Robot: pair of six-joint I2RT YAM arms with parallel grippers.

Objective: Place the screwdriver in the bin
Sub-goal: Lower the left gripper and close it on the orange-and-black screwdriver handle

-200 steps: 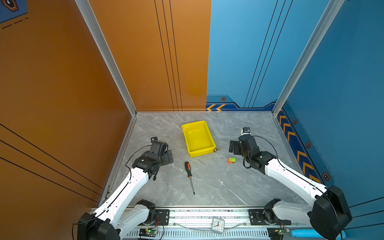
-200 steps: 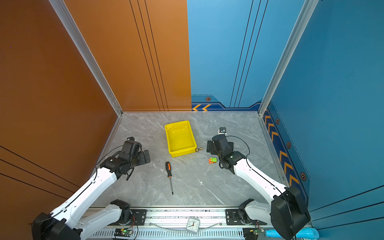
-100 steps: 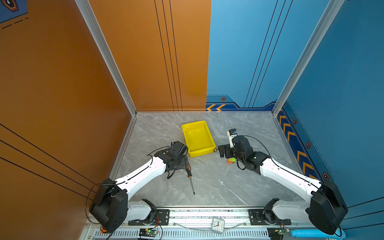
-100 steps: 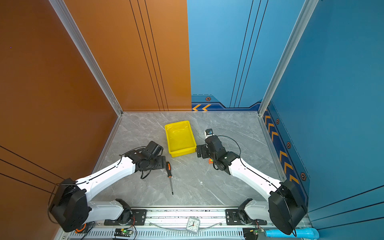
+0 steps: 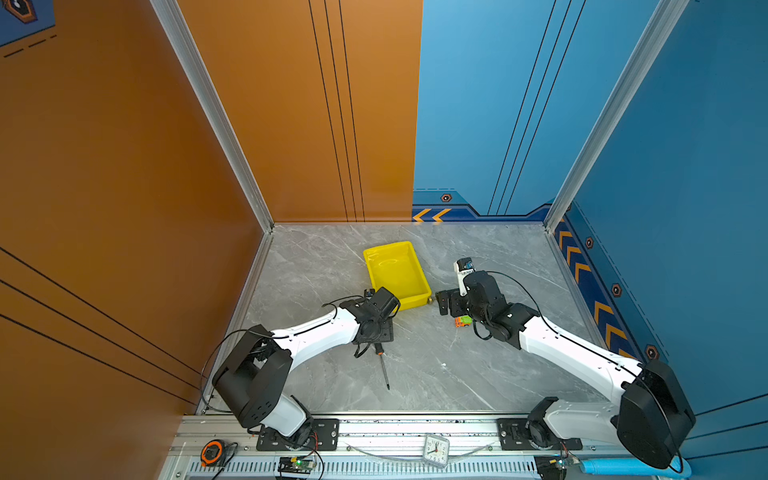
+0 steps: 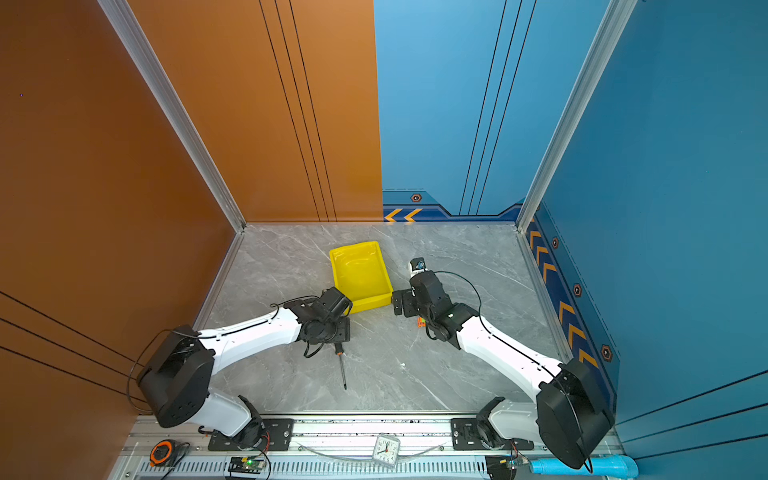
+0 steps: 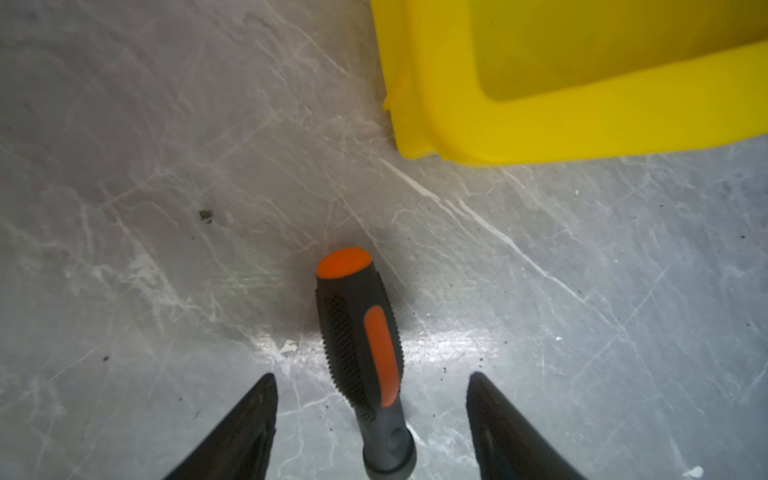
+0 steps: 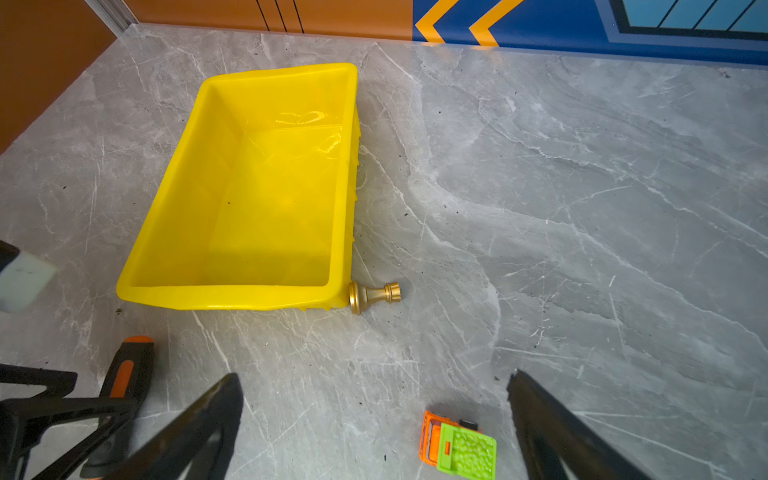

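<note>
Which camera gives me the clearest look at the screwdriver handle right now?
Left wrist: the screwdriver handle sits mid-frame, sharp, inside the open left gripper. In both top views mainly its shaft shows; the right wrist catches only part of the handle.

Seen from above, the left gripper [image 5: 377, 337] covers the screwdriver [image 5: 382, 368] handle in both top views; only the orange collar and thin shaft show past it. In the left wrist view the shaft runs off the frame, and so does most of the bin [image 7: 582, 120]. The orange-and-green toy [image 5: 462, 321] lies half hidden under the right arm [image 5: 561, 345]. The gold knob [image 5: 430, 299] at the bin's near corner is too small there to make out. A pale blur [image 8: 20, 282], cut by the right wrist view's edge, I cannot identify.
</note>
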